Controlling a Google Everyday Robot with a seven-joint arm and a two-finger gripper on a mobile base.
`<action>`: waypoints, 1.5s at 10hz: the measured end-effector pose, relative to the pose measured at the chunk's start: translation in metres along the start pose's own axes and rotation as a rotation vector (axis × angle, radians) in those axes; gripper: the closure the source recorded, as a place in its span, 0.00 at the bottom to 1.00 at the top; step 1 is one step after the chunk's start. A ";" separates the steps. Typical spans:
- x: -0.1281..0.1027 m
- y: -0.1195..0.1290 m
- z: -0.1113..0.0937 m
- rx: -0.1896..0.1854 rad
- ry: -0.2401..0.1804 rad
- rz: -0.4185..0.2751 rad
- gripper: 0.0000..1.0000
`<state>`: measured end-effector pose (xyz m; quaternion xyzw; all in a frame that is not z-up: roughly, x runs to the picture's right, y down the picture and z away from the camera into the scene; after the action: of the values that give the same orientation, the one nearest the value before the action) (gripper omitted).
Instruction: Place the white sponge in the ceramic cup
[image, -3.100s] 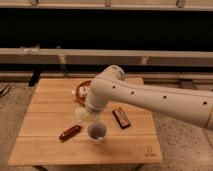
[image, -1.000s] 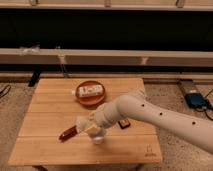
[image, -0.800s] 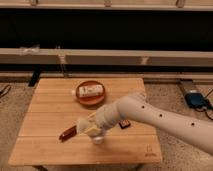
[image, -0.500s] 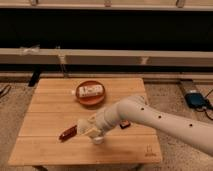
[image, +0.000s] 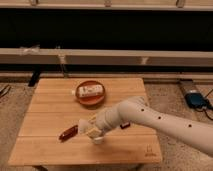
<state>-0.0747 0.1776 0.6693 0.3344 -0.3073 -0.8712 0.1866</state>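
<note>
- Here, a square wooden table (image: 45, 150) fills the lower left and middle of the frame, standing on a speckled floor before a long dark wall with a pale rail.
- A white robot arm (image: 165, 122) enters from the lower right and reaches left over the table's front half.
- The gripper (image: 91, 131) sits just below the frame's centre, low over the tabletop.
- The white sponge (image: 93, 131) shows as a pale block at the gripper's tip; whether the jaws are clamped on it or apart cannot be told.
- The ceramic cup (image: 97, 140) is directly beneath the gripper, mostly hidden by it.
- A red-brown oblong object (image: 68, 133) lies just left of the gripper.
- A reddish bowl (image: 90, 98) holding a white packet (image: 91, 91) rests near the table's back edge.
- A small dark object (image: 125, 125) peeks from under the arm.
</note>
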 end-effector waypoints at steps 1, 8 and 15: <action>-0.001 0.000 0.000 -0.001 0.000 0.006 0.22; -0.010 0.004 -0.001 -0.012 -0.001 0.036 0.20; -0.012 0.007 -0.007 -0.029 0.004 0.050 0.20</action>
<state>-0.0607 0.1761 0.6752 0.3258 -0.3023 -0.8699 0.2138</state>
